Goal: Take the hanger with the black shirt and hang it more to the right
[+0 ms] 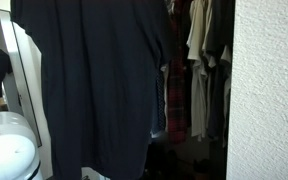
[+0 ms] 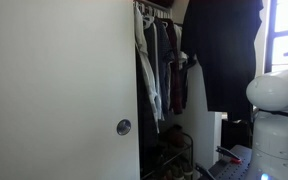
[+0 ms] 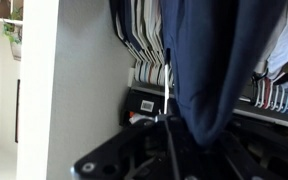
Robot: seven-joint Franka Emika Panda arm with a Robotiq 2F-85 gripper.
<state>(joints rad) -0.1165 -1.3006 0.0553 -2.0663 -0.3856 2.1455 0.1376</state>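
Closest to the lens, the plain black, soft-fabric shirt (image 1: pixel 94 80) fills most of an exterior view. It hangs full length in front of the open closet, not among the other clothes. In an exterior view it hangs high and clear of the closet opening (image 2: pixel 224 50), just beside my white arm (image 2: pixel 277 95). I judge it is off its old place and mid-carry, lifted out so the wide body does not drag across its neighbours. The slim hanger is hidden inside the shirt and I cannot pick out its hook. In the wrist view the dark cloth (image 3: pixel 199 70) drapes right above my dark gripper (image 3: pixel 169 150), and a thin pale wire (image 3: pixel 167 100) runs down beside the fabric toward it. That wire may be part of the hanger. The jaws are dark and only faintly seen, but they are clamped on something, most likely the hanger bearing the shirt at this height. Behind it hang a red plaid shirt (image 1: pixel 174 95) and pale beige shirts (image 1: pixel 197 40), packed close together. The flat white door with its round metal knob (image 2: pixel 124 127) closes off one side. Next I need a free spot further right among those clothes, approached high enough for the hook to drop on. The risk is the loose hem snagging a neighbour.
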